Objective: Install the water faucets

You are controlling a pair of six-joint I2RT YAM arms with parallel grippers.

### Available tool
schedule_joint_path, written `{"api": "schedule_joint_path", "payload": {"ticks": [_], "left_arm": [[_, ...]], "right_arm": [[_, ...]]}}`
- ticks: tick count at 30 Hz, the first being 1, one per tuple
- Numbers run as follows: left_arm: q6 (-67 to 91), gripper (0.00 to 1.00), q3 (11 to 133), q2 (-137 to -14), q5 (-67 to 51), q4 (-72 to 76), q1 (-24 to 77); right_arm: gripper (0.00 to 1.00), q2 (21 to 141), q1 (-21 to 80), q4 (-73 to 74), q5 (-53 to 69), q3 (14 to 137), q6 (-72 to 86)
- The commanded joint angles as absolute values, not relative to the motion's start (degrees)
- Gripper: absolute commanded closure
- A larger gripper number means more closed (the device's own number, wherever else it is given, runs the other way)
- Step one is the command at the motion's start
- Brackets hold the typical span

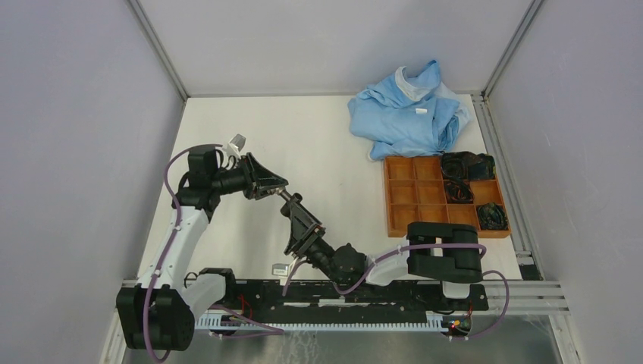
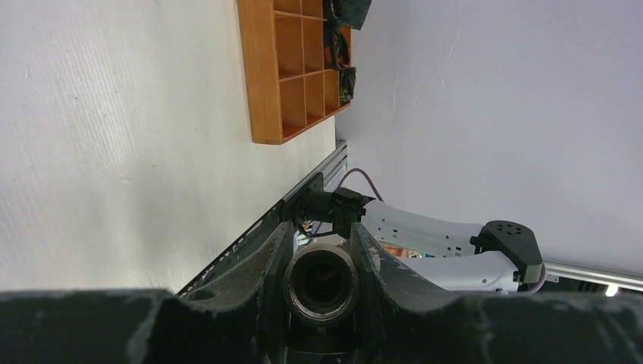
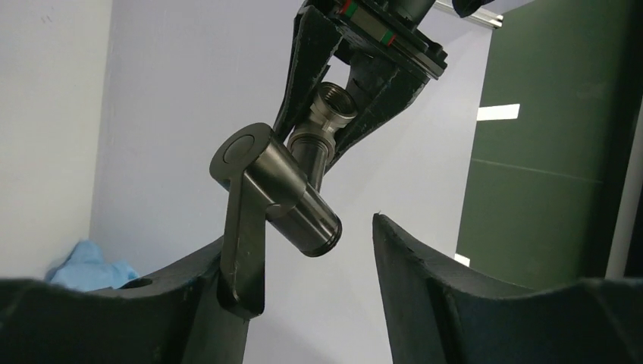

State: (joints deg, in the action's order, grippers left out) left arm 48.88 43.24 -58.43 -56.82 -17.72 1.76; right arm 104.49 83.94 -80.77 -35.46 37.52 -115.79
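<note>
the t-shaped faucet piece (image 3: 282, 191) hangs in the air above the near-left part of the table (image 1: 326, 144), between the two grippers. its round body is tilted and its flat lever (image 3: 243, 254) points down. it sits on the end of the stubby faucet piece (image 3: 311, 144), in line with it; how far the two are screwed together cannot be told.

the left gripper (image 2: 321, 254) reaches in from the left and is clenched on the stubby piece, one finger on each side of its threaded open end. the right gripper (image 3: 299, 254) comes up from the near side with its jaws released and wide apart, just under the t-shaped piece. the lever lies at one finger (image 3: 189, 303), touching it or just in front of it; which one cannot be told. the other finger (image 3: 432, 296) stands clear of the metal.

well to the right on the table is an orange compartment tray (image 1: 413, 205), with dark bundled items (image 1: 464, 165) in its right-hand cells. just beyond the tray, at the far right, lies a crumpled blue cloth (image 1: 406, 114).
</note>
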Motion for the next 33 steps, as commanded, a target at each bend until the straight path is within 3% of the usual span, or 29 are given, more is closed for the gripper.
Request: {"api": "schedule_joint_path", "payload": {"ticks": [1,9,20,33], "left_arm": [[48.5,0.98,46.1,-57.6,-59.6,-16.8,2.0],[48.3,0.98,45.9,-56.5,-60.0,-17.5,2.0],[48.3,0.98,45.9,-56.1,-59.9,-17.5,2.0],[48.7,0.98,45.4,-55.3,-59.6,-17.2,2.0]], "right_arm": [[0.43,104.4,84.3,-81.7,-34.1,39.4,-112.8],[0.6,102.4,84.3,-77.1,-34.6,41.5,-101.6],[0.62,91.1,84.6,-60.3,-28.6,45.5,-63.0],[0.59,85.0,77.0,-71.3,-17.7,40.6,-11.2]]}}
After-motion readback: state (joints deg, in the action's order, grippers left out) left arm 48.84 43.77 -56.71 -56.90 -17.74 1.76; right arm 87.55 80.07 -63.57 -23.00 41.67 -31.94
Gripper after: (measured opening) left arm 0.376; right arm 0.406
